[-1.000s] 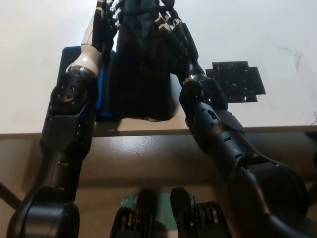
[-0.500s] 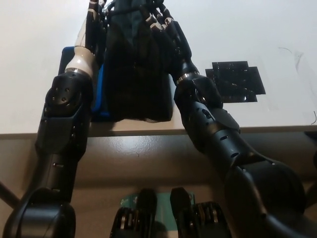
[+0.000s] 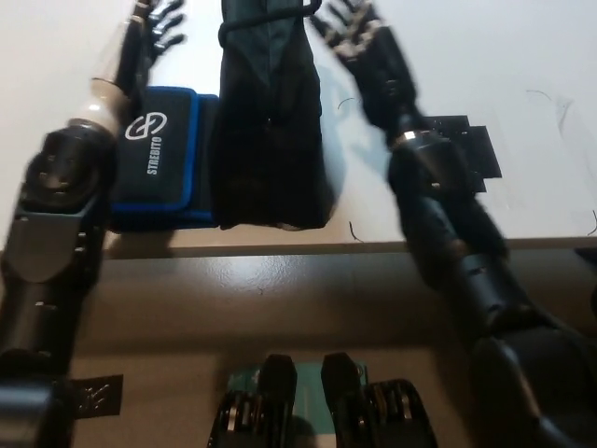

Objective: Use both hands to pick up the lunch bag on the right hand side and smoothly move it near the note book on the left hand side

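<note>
**Release and withdrawal at the notebook**

The black lunch bag [image 3: 269, 131] is seen standing on the white worktop [image 3: 522, 56] at upper centre of the frame, touching the blue-edged notebook [image 3: 159, 159] to its left. The left hand [image 3: 160, 21], upper left, is spread and holds nothing; the right hand [image 3: 353, 28], upper centre-right, is likewise spread and empty. Both hands should be drawn outward evenly, so that the soft fabric is not dragged. The bag is of matte cloth, tall and narrow; the notebook is flat and rectangular, with white lettering.
</note>
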`<control>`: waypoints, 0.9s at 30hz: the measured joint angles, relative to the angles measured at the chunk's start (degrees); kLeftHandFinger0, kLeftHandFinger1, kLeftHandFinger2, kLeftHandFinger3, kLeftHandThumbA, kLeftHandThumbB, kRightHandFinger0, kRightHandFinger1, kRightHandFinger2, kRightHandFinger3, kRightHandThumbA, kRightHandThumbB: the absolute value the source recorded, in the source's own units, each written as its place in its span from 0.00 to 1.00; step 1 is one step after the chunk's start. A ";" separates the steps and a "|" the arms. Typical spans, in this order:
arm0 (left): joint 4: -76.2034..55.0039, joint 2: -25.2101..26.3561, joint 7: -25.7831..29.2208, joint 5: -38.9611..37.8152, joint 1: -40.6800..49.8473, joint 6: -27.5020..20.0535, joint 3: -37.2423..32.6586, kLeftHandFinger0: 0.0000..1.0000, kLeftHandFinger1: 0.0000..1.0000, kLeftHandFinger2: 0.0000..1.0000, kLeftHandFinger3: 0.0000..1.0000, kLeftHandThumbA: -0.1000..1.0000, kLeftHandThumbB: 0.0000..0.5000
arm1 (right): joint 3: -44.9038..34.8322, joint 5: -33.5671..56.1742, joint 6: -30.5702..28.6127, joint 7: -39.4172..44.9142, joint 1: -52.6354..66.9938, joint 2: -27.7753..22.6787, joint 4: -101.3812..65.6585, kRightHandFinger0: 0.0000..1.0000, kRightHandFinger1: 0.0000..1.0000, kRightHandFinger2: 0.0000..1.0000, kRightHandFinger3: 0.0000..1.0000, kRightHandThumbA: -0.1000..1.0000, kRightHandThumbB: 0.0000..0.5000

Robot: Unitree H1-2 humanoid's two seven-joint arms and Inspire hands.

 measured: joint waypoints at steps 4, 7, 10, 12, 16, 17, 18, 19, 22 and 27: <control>-3.18 2.99 -0.18 0.59 1.81 0.11 0.02 1.00 1.00 1.00 1.00 1.00 0.97 | 0.00 -0.69 0.33 -0.63 3.45 -3.68 -6.10 1.00 1.00 1.00 1.00 1.00 0.81; -5.38 3.78 -0.33 0.64 3.33 0.30 0.16 1.00 1.00 1.00 1.00 1.00 0.96 | -0.01 -1.00 0.99 -0.86 5.94 -5.47 -10.47 1.00 1.00 1.00 1.00 1.00 0.78; -7.77 3.97 -0.44 0.63 5.29 0.68 0.31 1.00 1.00 1.00 1.00 1.00 0.95 | -0.02 -1.08 1.61 -0.98 9.16 -6.53 -15.01 1.00 1.00 1.00 1.00 1.00 0.81; -9.77 3.97 -0.56 0.62 7.11 0.88 0.38 1.00 1.00 1.00 1.00 1.00 0.87 | -0.03 -1.08 2.51 -1.02 11.67 -6.94 -18.41 1.00 1.00 1.00 1.00 1.00 0.78; -14.32 3.98 -0.85 0.60 11.24 1.09 0.65 1.00 1.00 1.00 1.00 1.00 0.83 | -0.13 -1.09 3.87 -1.10 16.94 -7.57 -24.74 1.00 1.00 1.00 1.00 1.00 0.77; -15.75 3.99 -0.89 0.60 12.64 1.15 0.76 1.00 1.00 1.00 1.00 1.00 0.83 | -0.13 -1.09 4.15 -1.10 18.47 -7.68 -26.41 1.00 1.00 1.00 1.00 1.00 0.76; -16.83 4.00 -0.93 0.58 13.79 1.23 0.86 1.00 1.00 1.00 1.00 1.00 0.80 | -0.14 -1.08 4.41 -1.10 19.84 -7.82 -27.86 1.00 1.00 1.00 1.00 1.00 0.76; -18.25 4.00 -0.98 0.54 15.37 1.29 0.99 1.00 1.00 1.00 1.00 1.00 0.78 | -0.14 -1.08 4.71 -1.10 21.17 -7.97 -29.29 1.00 1.00 1.00 1.00 1.00 0.75; -22.57 4.03 -1.06 0.29 20.38 1.39 1.56 1.00 1.00 1.00 1.00 1.00 0.73 | -0.19 -1.06 5.23 -1.10 26.07 -8.37 -33.78 1.00 1.00 1.00 1.00 1.00 0.76; -28.76 4.03 -1.06 0.10 29.40 1.22 3.07 1.00 1.00 1.00 1.00 1.00 0.68 | -0.36 -1.04 5.77 -1.09 34.88 -8.86 -41.35 1.00 1.00 1.00 1.00 1.00 0.76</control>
